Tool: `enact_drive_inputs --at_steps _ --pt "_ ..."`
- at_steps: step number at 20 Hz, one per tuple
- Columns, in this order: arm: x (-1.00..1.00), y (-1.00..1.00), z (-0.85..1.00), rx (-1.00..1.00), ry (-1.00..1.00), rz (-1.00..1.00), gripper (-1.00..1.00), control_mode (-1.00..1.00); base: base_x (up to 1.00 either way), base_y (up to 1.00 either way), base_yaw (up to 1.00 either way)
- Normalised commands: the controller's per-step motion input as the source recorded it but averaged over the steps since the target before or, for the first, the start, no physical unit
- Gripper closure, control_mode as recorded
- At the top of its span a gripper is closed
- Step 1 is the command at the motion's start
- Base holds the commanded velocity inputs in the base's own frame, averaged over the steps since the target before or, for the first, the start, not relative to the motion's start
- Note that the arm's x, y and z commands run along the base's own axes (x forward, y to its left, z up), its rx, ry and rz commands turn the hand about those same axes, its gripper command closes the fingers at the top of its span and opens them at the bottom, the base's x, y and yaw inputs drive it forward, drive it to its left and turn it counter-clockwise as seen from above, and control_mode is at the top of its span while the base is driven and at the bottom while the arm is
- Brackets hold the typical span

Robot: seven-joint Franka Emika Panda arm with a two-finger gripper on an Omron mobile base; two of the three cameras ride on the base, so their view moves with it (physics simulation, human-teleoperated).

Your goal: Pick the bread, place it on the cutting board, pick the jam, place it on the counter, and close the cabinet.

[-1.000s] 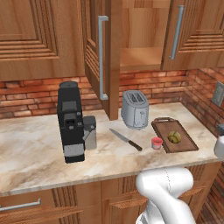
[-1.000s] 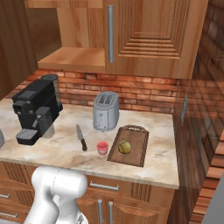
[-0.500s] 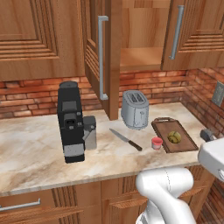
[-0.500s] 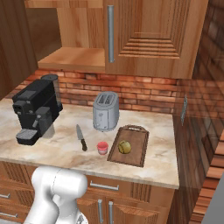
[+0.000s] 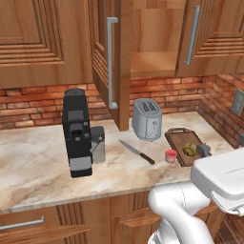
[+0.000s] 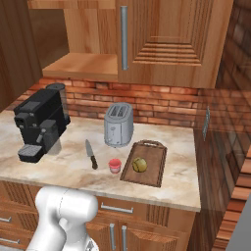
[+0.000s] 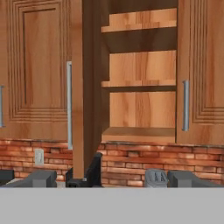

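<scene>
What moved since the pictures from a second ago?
The robot's white arm swung in from the right edge of the left base view, reaching further over the counter's corner. The bread on the cutting board, the jam, and the open cabinet door stayed put.

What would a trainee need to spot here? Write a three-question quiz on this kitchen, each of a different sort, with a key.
1. True or false: the bread lies on the cutting board.
2. Multiple choice: where does the jam stand? A) on the cabinet shelf B) on the counter, between the knife and the board C) on top of the toaster
3. Fill in: the left door of the cabinet stands ____.

Key
1. True: the olive lump rests inside the board's rim.
2. B: the red jar sits on the stone beside the board.
3. Open: it swings out over the counter, baring three shelves with nothing seen on them.
</scene>
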Motion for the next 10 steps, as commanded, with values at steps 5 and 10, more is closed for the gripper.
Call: enact_drive_inputs --at_steps 5,10 --pt "0.0 0.2 0.0 0.0 0.0 0.0 -1.0 -1.0 0.0 0.0 0.0" --pt "0.0 0.14 0.0 0.0 0.0 -0.01 -1.0 -1.0 0.0 0.0 0.0"
